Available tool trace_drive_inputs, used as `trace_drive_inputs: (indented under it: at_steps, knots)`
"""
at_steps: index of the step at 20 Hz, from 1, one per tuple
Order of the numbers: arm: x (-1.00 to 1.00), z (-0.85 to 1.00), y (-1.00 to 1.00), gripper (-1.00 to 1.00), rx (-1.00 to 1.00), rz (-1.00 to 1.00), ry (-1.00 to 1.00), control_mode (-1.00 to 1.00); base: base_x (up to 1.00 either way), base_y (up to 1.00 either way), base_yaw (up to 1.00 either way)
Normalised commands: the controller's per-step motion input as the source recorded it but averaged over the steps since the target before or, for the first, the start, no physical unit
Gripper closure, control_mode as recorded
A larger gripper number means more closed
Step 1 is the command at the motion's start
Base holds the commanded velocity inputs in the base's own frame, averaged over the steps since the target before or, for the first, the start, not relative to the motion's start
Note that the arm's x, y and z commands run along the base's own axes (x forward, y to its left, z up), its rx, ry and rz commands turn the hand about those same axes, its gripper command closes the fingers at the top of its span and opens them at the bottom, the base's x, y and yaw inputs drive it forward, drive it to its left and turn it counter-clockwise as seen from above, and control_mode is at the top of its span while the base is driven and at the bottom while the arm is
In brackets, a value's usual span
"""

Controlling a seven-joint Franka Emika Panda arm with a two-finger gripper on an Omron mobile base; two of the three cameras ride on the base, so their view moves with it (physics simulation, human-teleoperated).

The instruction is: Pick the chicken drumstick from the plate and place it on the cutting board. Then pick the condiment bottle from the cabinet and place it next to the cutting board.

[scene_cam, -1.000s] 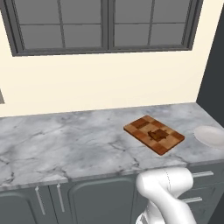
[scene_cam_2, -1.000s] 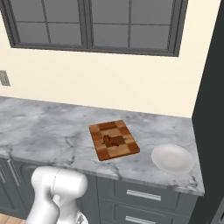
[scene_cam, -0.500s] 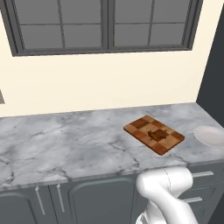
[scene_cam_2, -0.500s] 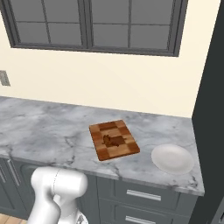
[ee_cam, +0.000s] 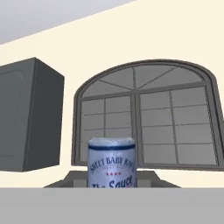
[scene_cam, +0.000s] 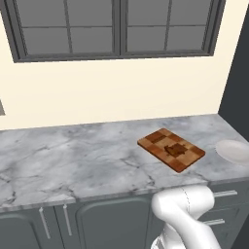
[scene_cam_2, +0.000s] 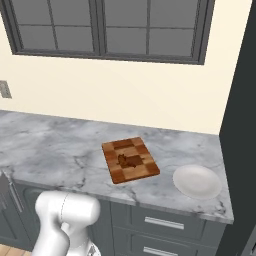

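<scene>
The chicken drumstick (scene_cam: 175,149) (scene_cam_2: 129,160) lies on the checkered cutting board (scene_cam: 153,141) (scene_cam_2: 142,171) on the marble counter. To the board's right sits the white plate (scene_cam: 234,151) (scene_cam_2: 197,181), with nothing on it. In the hand view the condiment bottle (ee_cam: 112,162) stands up close at the bottom middle, its pale top and a blue-lettered sauce label facing me, with a far wall and window behind it. My gripper is shut on the bottle, and its fingers show on either side of it at the bottom of the picture. The tall dark cabinet (scene_cam: 238,87) (scene_cam_2: 241,125) rises at the right.
My white arm (scene_cam: 185,209) (scene_cam_2: 65,216) bends down in front of the grey drawers (scene_cam_2: 165,225). The marble counter (scene_cam: 73,160) (scene_cam_2: 50,145) stretches left of the board. Windows sit above it. A grey wall cabinet (ee_cam: 28,116) shows left in the hand view.
</scene>
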Motion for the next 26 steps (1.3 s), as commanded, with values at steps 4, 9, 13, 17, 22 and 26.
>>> trace_drive_inputs:
  at_steps: [4,9,13,17,22,26]
  knots:
    - [0.33,-0.40,-0.05,1.00,0.00,0.00,-0.07,-1.00,0.00,0.00,0.00]
    - [0.35,-0.38,0.00,1.00,0.00,0.00,-0.09,-1.00,0.00,0.00,0.00]
    - [0.39,-0.35,0.00,1.00,0.00,0.00,-0.11,-1.00,0.00,0.00,0.00]
    - [0.36,-0.32,0.00,1.00,0.00,0.02,-0.12,-1.00,0.00,0.00,0.00]
    - [0.27,-0.24,0.00,1.00,0.00,0.05,-0.12,-1.00,0.00,0.00,0.00]
    - [0.12,-0.21,0.03,1.00,0.00,0.06,-0.16,-1.00,0.00,0.00,0.00]
